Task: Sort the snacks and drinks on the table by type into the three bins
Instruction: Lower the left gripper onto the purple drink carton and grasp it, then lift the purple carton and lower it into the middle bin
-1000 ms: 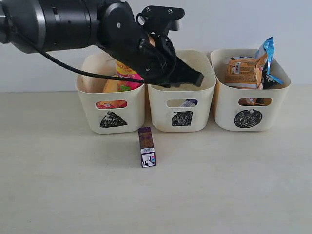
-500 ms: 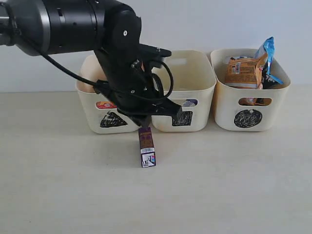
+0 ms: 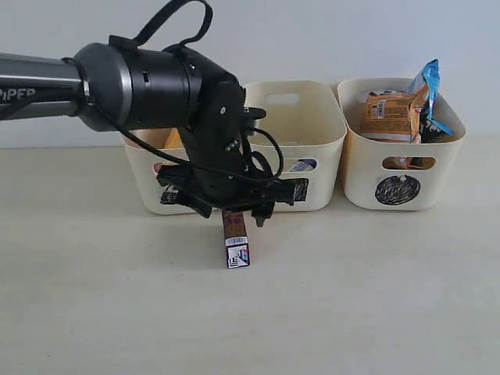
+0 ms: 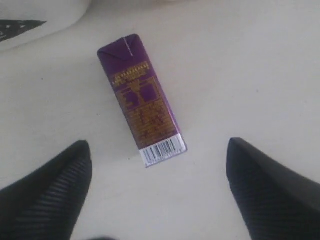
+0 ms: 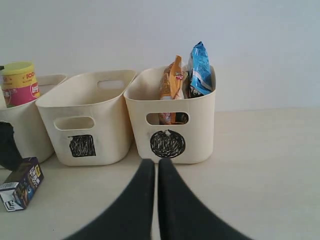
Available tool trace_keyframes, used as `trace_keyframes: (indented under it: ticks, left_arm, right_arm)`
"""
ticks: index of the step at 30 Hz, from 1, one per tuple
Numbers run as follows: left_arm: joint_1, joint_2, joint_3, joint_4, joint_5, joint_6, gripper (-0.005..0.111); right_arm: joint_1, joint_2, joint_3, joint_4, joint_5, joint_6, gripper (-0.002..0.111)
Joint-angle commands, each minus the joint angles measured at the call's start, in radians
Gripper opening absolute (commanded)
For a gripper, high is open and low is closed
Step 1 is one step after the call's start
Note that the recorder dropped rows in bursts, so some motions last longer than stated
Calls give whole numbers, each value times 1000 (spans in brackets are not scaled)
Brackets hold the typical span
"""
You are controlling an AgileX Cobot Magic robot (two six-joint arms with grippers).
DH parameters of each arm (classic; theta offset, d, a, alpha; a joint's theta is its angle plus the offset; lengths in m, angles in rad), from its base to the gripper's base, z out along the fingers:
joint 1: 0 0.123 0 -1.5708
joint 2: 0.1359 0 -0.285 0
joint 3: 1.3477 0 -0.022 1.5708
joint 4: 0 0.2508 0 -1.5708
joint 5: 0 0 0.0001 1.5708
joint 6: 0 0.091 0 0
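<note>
1. The small rectangular carton (image 4: 142,100), glossy dark purple-brown with gold print and a white barcode end, lies flat on the pale, faintly wood-grained bench (image 3: 351,297). It is just in front of the gap between the triangle-marked cream plastic tub (image 3: 144,181) and the square-marked tub (image 3: 328,160).
2. The left pincer (image 4: 158,149) hangs over it, ribbed black fingers (image 4: 55,192) spread wide on either side, touching nothing.
3. The right pincer (image 5: 156,167) has its smooth dark fingers pressed together, empty.

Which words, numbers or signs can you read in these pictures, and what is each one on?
"PIPER": left arm.
"100": magenta canister.
Black square: middle bin.
Black circle: right bin.
Black triangle, partly hidden: left bin.
Print on purple carton, bags: too blurred.
</note>
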Motion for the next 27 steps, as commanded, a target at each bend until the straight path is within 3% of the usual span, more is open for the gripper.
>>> trace_keyframes:
  ticks: [1, 16, 18, 23, 24, 27]
  left_arm:
    - [10, 24, 18, 55, -59, -99, 70]
    - [46, 164, 18, 47, -219, -140, 68]
    - [48, 164, 18, 52, -219, -140, 61]
    - [48, 158, 18, 54, -199, -138, 11]
    - [48, 152, 18, 54, -198, -127, 6]
    - [48, 100, 18, 54, -182, -112, 4]
  right_arm:
    - [-3, -4, 0, -3, -1, -2, 0]
    - [-3, -4, 0, -1, -1, -2, 0]
    - [-3, -4, 0, -1, -1, -2, 0]
    - [-3, -4, 0, -1, -1, -2, 0]
    - [-3, -4, 0, -1, -1, -2, 0]
    - [-3, -4, 0, 0, -1, -2, 0]
